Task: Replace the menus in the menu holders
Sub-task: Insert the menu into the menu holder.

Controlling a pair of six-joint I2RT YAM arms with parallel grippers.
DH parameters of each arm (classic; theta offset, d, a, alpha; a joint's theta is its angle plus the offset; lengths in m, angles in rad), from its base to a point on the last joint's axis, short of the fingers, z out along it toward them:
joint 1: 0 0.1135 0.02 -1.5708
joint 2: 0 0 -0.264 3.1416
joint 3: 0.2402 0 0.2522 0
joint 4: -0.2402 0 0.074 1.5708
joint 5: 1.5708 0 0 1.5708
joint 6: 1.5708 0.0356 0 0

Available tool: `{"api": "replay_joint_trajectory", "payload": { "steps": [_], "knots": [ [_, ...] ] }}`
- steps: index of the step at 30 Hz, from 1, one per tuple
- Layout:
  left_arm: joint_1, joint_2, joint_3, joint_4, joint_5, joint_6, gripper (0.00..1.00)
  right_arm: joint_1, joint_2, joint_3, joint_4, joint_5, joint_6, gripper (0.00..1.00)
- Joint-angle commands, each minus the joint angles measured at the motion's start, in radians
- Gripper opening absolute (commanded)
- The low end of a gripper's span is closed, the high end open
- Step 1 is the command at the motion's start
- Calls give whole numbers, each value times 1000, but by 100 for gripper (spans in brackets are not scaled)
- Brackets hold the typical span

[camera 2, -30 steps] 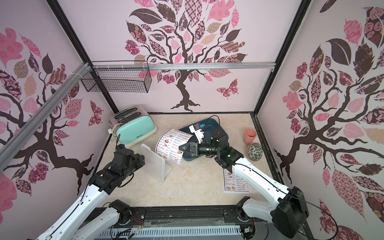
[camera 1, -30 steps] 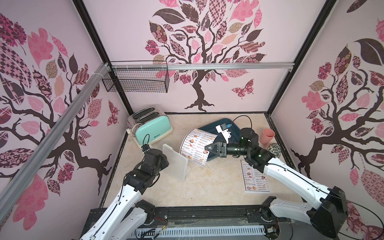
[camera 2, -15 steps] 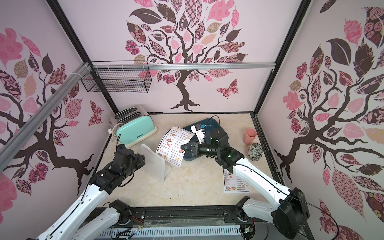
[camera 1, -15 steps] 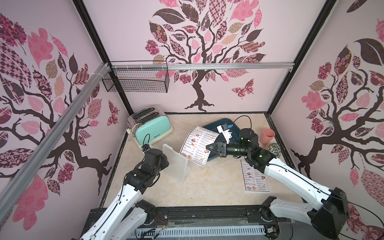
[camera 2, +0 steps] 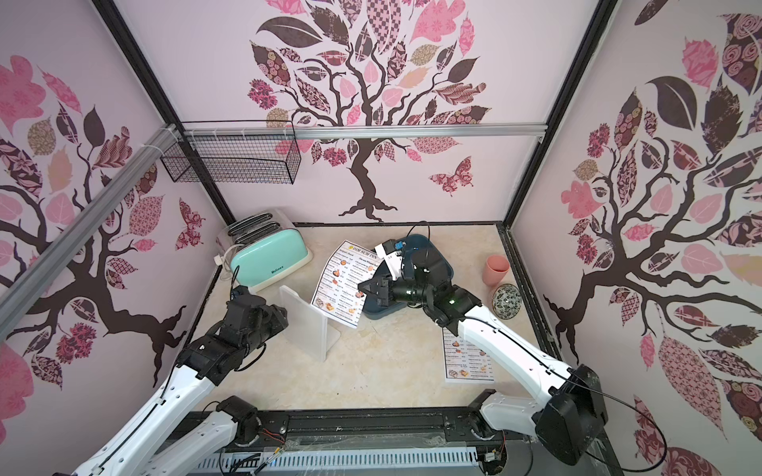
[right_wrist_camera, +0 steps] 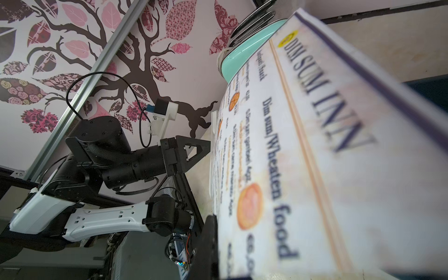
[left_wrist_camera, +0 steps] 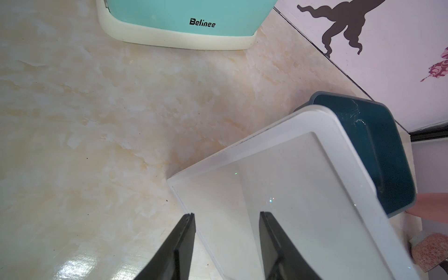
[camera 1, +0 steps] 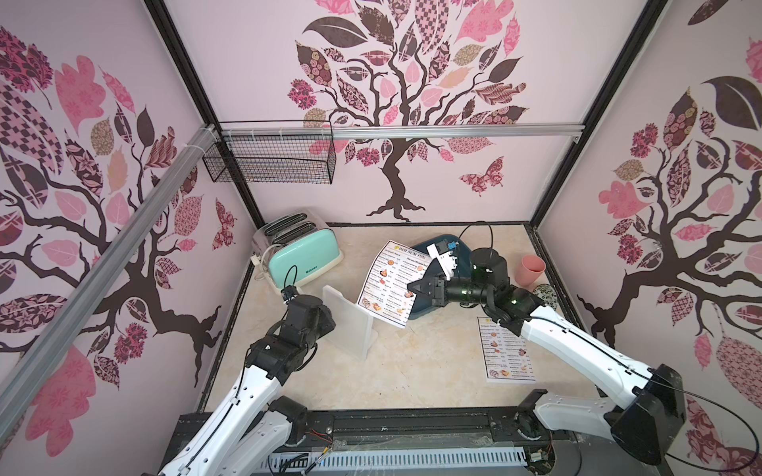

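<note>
The menu holder [camera 1: 348,325] [camera 2: 305,319], a frosted upright stand, rests on the table's left half. My left gripper [left_wrist_camera: 226,214] is half closed across its near side edge [left_wrist_camera: 303,194], with a finger on either side of it. One menu [camera 1: 389,284] [camera 2: 342,284], headed "DIM SUM INN", hangs tilted in the air just right of the holder. My right gripper [camera 1: 412,286] [right_wrist_camera: 214,218] is shut on its right edge. In the right wrist view that sheet [right_wrist_camera: 315,145] hides one finger. A second menu [camera 1: 505,350] [camera 2: 468,354] lies flat at the front right, under my right arm.
A dark teal tub [camera 1: 449,263] sits behind the held sheet. A mint toaster [camera 1: 303,257] stands at the back left. A pink cup [camera 1: 532,270] and a patterned bowl [camera 1: 546,294] stand by the right wall. A wire basket [camera 1: 272,158] hangs on the back wall.
The sheet in my right gripper was curled a second ago and now hangs flatter, with its heading showing. My left arm and the holder have not moved.
</note>
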Motion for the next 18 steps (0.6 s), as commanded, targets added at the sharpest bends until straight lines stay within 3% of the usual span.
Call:
{"api": "replay_joint_trajectory", "payload": {
  "steps": [1,18],
  "knots": [
    [4,-3,11,9,-7,17,49,6,2,30,-14,-3,-23,0],
    [4,-9,15,2,-18,27,49,17,106,118,-9,-55,-60,0]
  ]
}}
